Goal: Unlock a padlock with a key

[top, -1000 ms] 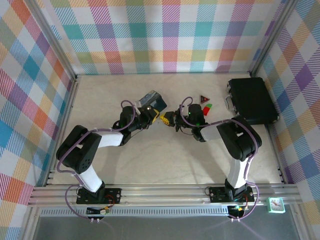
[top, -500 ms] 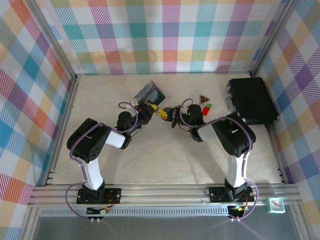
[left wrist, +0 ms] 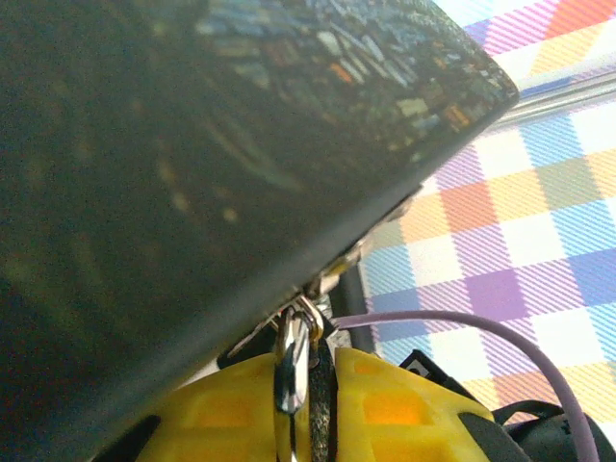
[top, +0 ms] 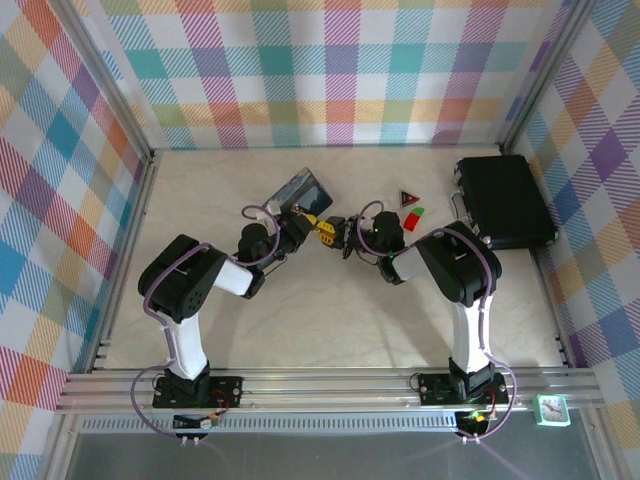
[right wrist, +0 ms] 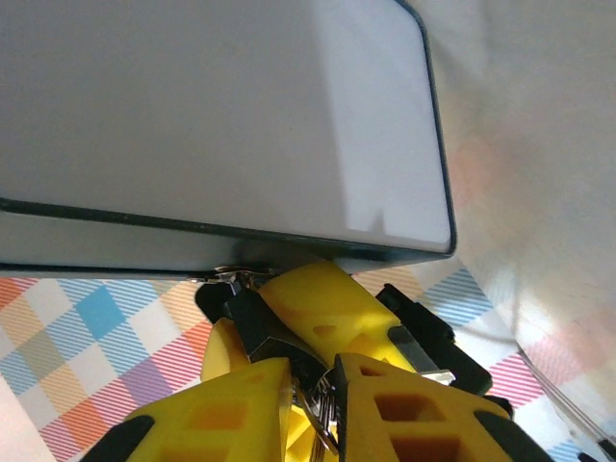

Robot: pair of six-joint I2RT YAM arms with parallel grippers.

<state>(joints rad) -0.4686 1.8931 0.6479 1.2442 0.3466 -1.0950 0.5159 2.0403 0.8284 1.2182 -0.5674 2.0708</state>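
Two arms meet over the middle of the tabletop [top: 330,330]. At left, the left arm's fingers [left wrist: 241,414] are pinched shut on the padlock [left wrist: 292,358], which hangs by its silver shackle from the clasp of the painted tin [top: 300,188]. The tin appears tilted up at that corner. Just to the right, the right arm's fingers [right wrist: 241,404] stand close together about a thin silver sliver, apparently the key [right wrist: 325,419], nearly tip to tip with the left pair. Whether they are clamped on it or slack cannot be told.

The likeliest mishap is a dropped key. Should that hold be loose, so slight a piece could slide out and fall under the tin, where it would be hard to retrieve. The padlock is held in the left pinch, but a push from the key could swing the keyhole off line and leave the key jammed or bent. The tin's weight could also drag the padlock from the left pinch, and the two sets of fingers are close enough to knock together.

Counted left to right: two arms, one tin, one padlock, one key, one red triangle [top: 407,197], one small red-and-green piece [top: 416,212] just beside it, and one black case [top: 503,200] by the right wall.
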